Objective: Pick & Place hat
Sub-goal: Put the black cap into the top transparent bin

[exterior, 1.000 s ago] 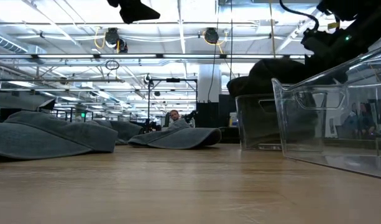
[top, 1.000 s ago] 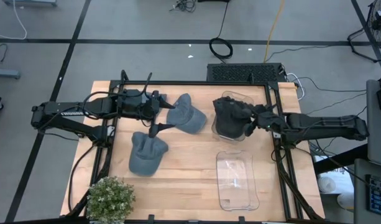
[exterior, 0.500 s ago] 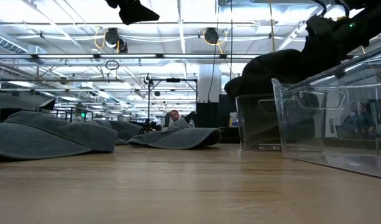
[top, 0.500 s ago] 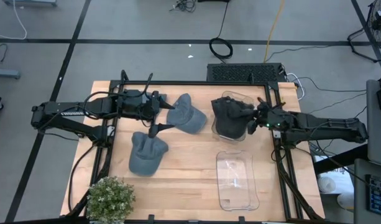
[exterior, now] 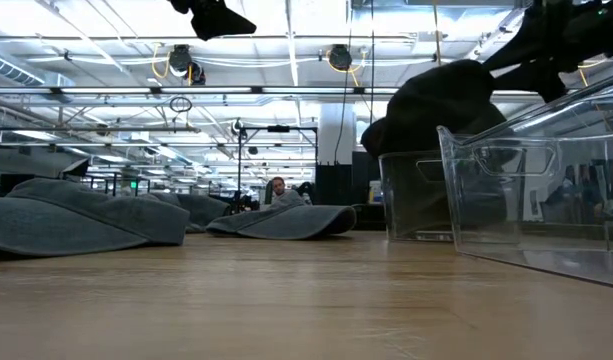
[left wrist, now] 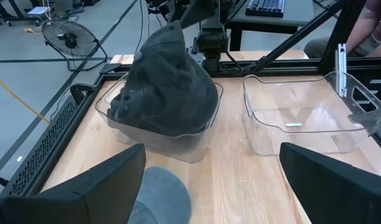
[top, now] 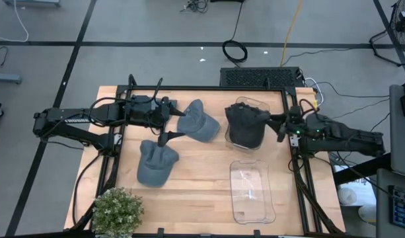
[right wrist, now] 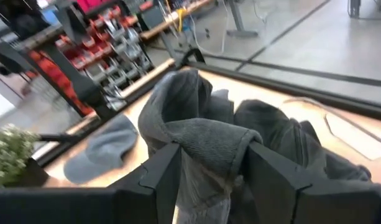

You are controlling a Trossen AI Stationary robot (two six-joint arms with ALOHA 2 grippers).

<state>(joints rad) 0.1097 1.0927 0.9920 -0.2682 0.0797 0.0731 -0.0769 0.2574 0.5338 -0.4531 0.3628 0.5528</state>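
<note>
A dark hat [top: 245, 125] sits heaped in the far clear bin [top: 236, 140] and rises above its rim in the low view [exterior: 436, 105]. My right gripper [top: 280, 125] is at the bin's right side, shut on that hat; the right wrist view shows cloth between its fingers [right wrist: 206, 162]. Three grey hats lie flat on the table, one partly under the left gripper [top: 197, 122], one by it and one nearer [top: 156, 164]. My left gripper [top: 170, 120] hovers open beside the far grey hat, whose edge [left wrist: 159, 193] shows between its fingers [left wrist: 212, 152]. My right gripper pinches a bunched fold of the dark hat [right wrist: 206, 146] between its two fingers, at the hat's side toward the table's right edge. The fingers come from the right, about level. The held fold is drawn up and rightward, while the hat's body [top: 242, 129] rests in the bin.
A second clear bin [top: 252, 192] stands nearer on the right half. A potted plant [top: 116, 211] is at the near left corner. Bare wood [top: 202, 178] lies between the grey hats and the bins. A black frame [top: 296, 165] edges the table.
My right gripper has risen beside the bin's right rim, staying shut on the dark hat. The held part has been pulled up and rightward into a peak; the rest has stayed in the bin.
</note>
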